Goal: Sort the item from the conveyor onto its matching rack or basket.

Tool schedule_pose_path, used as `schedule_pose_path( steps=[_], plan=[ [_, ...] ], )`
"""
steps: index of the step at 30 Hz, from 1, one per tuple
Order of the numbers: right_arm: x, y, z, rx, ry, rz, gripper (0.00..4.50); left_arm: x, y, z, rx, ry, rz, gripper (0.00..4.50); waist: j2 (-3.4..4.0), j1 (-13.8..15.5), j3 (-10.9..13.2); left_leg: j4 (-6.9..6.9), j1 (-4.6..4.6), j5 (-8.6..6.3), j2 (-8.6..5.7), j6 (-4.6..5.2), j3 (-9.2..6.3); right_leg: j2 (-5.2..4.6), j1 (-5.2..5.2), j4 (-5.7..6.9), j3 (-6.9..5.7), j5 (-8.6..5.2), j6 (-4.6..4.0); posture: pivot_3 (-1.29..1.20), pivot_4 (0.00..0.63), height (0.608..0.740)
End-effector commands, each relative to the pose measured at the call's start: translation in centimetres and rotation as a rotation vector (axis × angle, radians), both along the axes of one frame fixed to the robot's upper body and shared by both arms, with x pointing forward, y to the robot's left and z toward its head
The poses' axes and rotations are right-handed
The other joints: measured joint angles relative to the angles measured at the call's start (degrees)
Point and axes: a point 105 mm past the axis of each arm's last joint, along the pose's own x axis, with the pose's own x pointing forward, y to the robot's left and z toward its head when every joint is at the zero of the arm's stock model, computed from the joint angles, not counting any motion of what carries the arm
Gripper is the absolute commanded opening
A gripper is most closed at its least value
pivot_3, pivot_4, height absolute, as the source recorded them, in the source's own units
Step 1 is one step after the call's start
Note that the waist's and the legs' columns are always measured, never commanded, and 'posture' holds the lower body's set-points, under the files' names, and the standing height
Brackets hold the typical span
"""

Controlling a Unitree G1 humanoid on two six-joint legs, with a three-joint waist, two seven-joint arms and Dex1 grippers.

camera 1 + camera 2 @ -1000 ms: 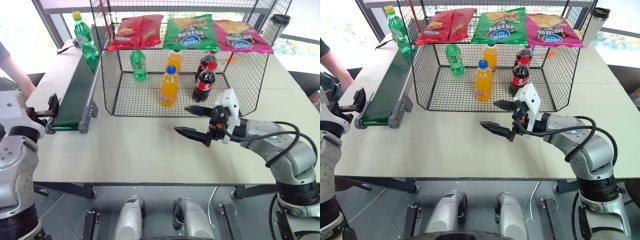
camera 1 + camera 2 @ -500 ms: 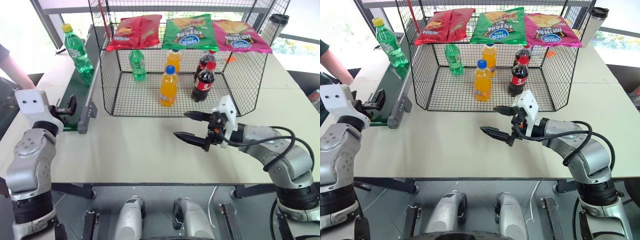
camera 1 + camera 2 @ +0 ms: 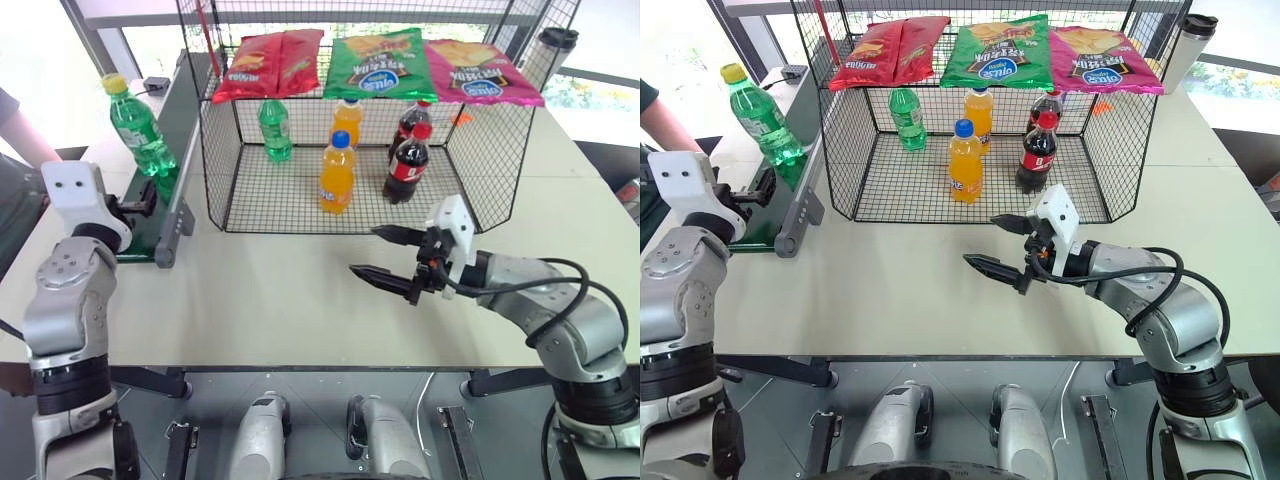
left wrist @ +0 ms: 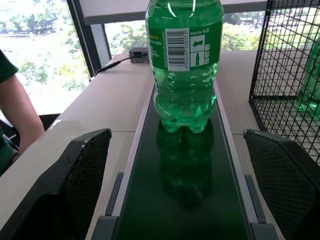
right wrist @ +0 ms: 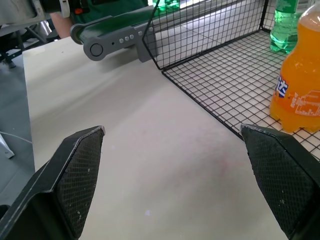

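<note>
The item, a clear green bottle (image 3: 135, 125) with a yellow cap, stands upright on the conveyor (image 3: 186, 100), a dark green belt along the table's left side. My left gripper (image 3: 140, 205) is open at the belt's near end and points along it. In the left wrist view the bottle (image 4: 185, 65) stands a short way ahead of the open fingers, untouched. The black wire basket (image 3: 290, 195) sits to the right of the belt. My right gripper (image 3: 365, 250) hovers open and empty over the table in front of the basket.
Inside the basket stand a green-capped green bottle (image 3: 277, 128), two orange bottles (image 3: 339, 172) and two cola bottles (image 3: 408, 165). Chip bags (image 3: 382, 62) lie on its top. A person's arm (image 3: 20, 130) is at the left edge. A tumbler (image 3: 555, 50) stands at the far right.
The green bottle has ridden down the belt toward my left gripper. My left arm has moved to the right, over the belt's near end. The right gripper has stayed put.
</note>
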Motion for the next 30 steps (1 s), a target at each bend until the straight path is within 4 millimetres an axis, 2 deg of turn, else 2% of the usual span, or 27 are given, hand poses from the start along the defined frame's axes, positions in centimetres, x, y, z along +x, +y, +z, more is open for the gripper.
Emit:
schedule_pose_path(
  steps=[1,14,17,18,19,25,27,30],
  plan=[
    [-0.2,0.0,1.2,0.014,-0.066,-0.005,4.50,-0.2,0.1,1.9,0.017,-0.069,0.006,4.44,0.00,0.00,0.00,0.00,0.00,0.00,0.00,0.00,0.00,0.00,0.00,0.00,0.00,0.01,-0.02,0.00,0.150,0.740],
    [0.1,-0.1,1.1,0.016,-0.066,-0.032,4.50,0.3,0.0,2.1,0.000,-0.066,-0.007,4.44,0.00,-0.01,0.00,0.00,0.01,0.00,0.00,0.00,0.00,0.01,0.01,0.02,0.00,0.01,0.01,0.00,0.150,0.740],
    [0.1,-0.2,1.1,0.014,-0.067,-0.042,4.50,0.4,-0.3,2.1,-0.003,-0.069,-0.021,3.74,0.00,0.00,0.00,0.00,0.01,0.01,0.00,0.00,0.00,0.01,0.01,0.03,0.00,0.01,0.01,0.00,0.150,0.740],
    [0.1,-0.3,1.1,0.014,-0.068,-0.045,4.50,0.4,-0.3,2.1,-0.003,-0.068,-0.024,3.18,0.00,0.00,0.00,0.00,0.01,0.01,0.00,0.00,0.00,0.01,0.01,0.03,0.00,0.01,0.00,0.00,0.150,0.740],
    [0.2,-0.3,1.1,0.014,-0.068,-0.048,4.50,0.4,-0.4,2.1,-0.003,-0.068,-0.026,3.00,0.00,0.06,0.00,0.00,0.01,0.01,0.00,0.00,0.00,0.01,0.01,0.03,0.00,0.01,0.01,0.00,0.150,0.740],
    [0.3,-0.4,1.1,0.013,-0.069,-0.055,4.50,0.0,-0.4,2.3,-0.005,-0.077,-0.019,3.00,0.00,0.07,0.00,0.02,0.02,0.01,0.00,0.00,-0.01,0.01,0.02,0.05,0.00,0.01,0.00,0.00,0.150,0.740],
    [0.4,-0.6,1.1,0.015,-0.068,-0.061,4.50,-0.6,-1.5,3.7,0.006,-0.135,-0.067,3.00,-0.01,0.07,0.00,0.02,0.02,0.01,0.00,0.00,-0.01,0.01,0.02,0.05,0.00,0.01,0.01,0.00,0.150,0.740],
    [0.7,-1.3,1.4,0.017,-0.071,-0.075,4.50,-1.9,-4.7,5.7,0.049,-0.204,-0.198,3.00,-0.17,0.08,0.08,0.03,-0.02,0.01,0.00,0.00,-0.01,0.00,0.02,0.03,0.00,0.03,-0.03,0.00,0.150,0.740]
  ],
)
